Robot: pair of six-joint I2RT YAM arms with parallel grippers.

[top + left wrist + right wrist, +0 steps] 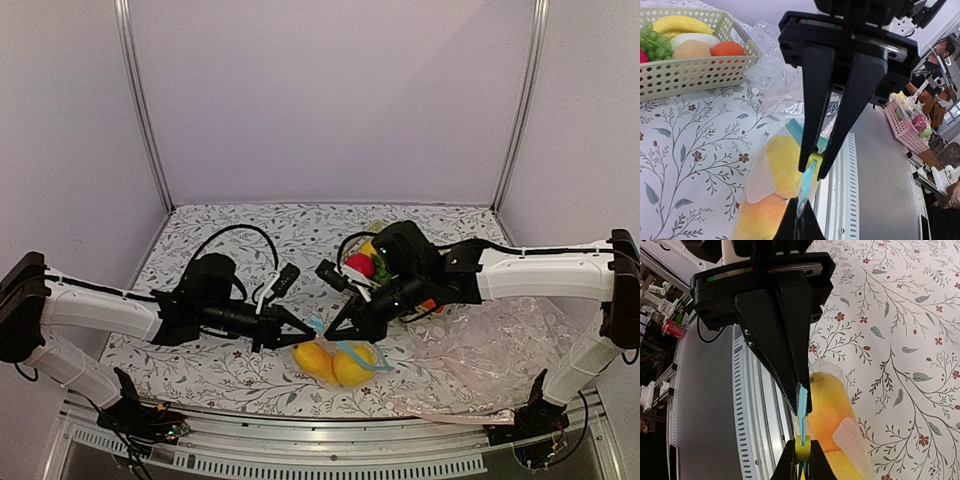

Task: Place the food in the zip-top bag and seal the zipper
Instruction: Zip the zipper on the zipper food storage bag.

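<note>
Perforated cream basket (700, 75) on floral tablecloth (685, 145); holds banana (682, 22), green grapes (655, 42), orange-red round fruit (727, 48). Crinkled pinkish clear plastic sheet (490, 360) lies just beside basket.

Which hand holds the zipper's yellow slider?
The right hand: it clamps the yellow slider, while the left hand pinches only the blue zipper strip.

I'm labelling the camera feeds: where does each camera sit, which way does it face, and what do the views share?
Top external: above and behind the arm bases, looking down on the table; both arms show.
Left wrist: on the left arm, looking along the left gripper, shut on the zipper.
Right wrist: on the right arm, looking along the right gripper, shut on that zipper.
Shared: zipper, and food in the zip-top bag.
</note>
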